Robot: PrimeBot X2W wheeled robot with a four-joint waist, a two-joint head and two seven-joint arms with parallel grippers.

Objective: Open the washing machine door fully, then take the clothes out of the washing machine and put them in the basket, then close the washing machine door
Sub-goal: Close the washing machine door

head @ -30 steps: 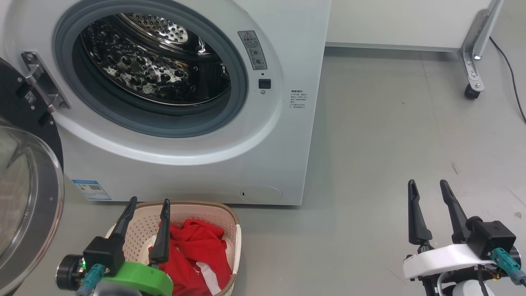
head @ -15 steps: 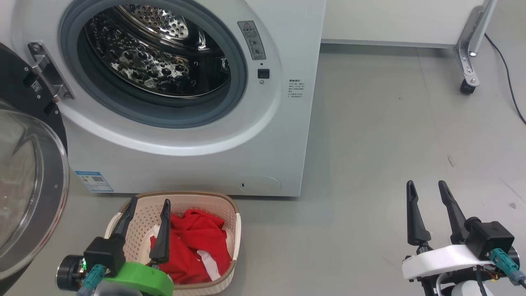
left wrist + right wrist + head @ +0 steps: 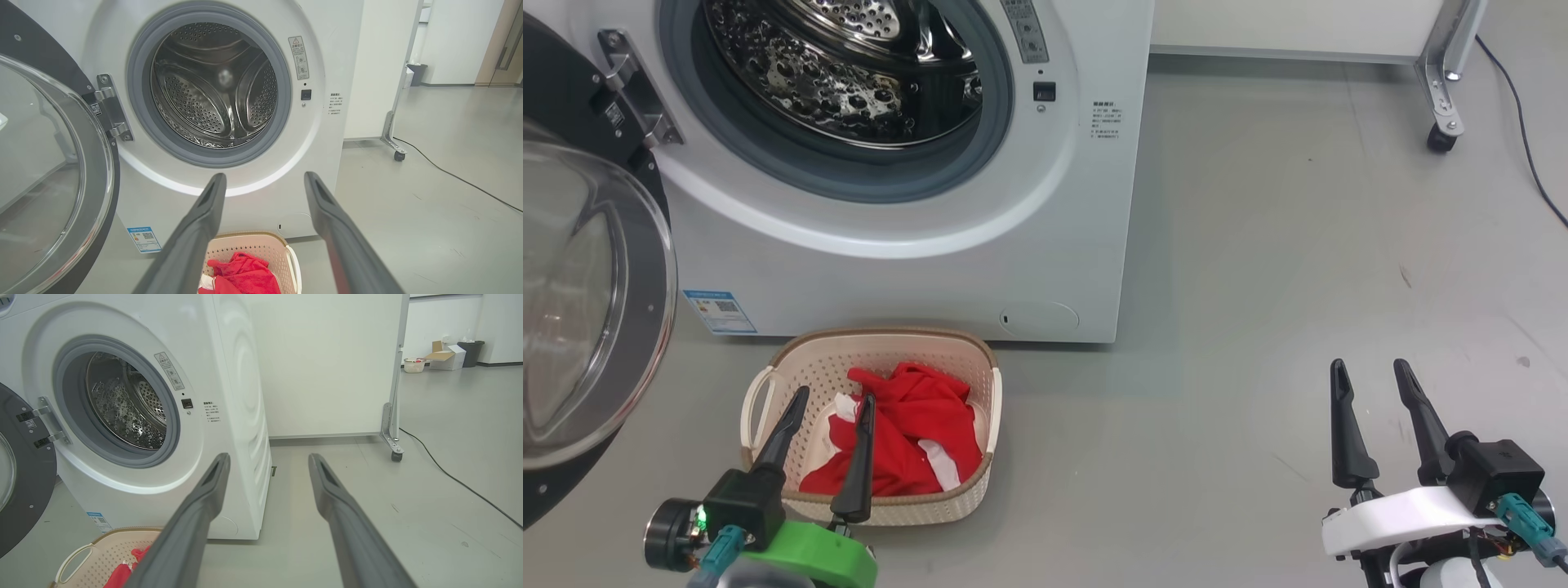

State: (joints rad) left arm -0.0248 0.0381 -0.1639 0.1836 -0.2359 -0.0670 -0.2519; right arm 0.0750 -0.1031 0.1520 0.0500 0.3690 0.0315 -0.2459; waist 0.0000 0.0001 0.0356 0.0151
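Observation:
The white washing machine stands at the upper left, and nothing lies in its steel drum. The washing machine door hangs swung wide open on the left hinge, its glass bowl facing me. The cream basket sits on the floor in front of the machine, with the red and white clothes bunched inside. My left gripper is open and holds nothing, its fingertips above the basket's middle. My right gripper is open and holds nothing too, over bare floor far to the right.
A white panel on a metal leg with a caster stands at the back right, with a black cable trailing across the grey floor. Far off in the right wrist view are boxes and a bin.
The head camera has shifted, so the machine sits higher in the picture and the whole basket now shows. The left fingertips now show over the basket's middle instead of its far rim.

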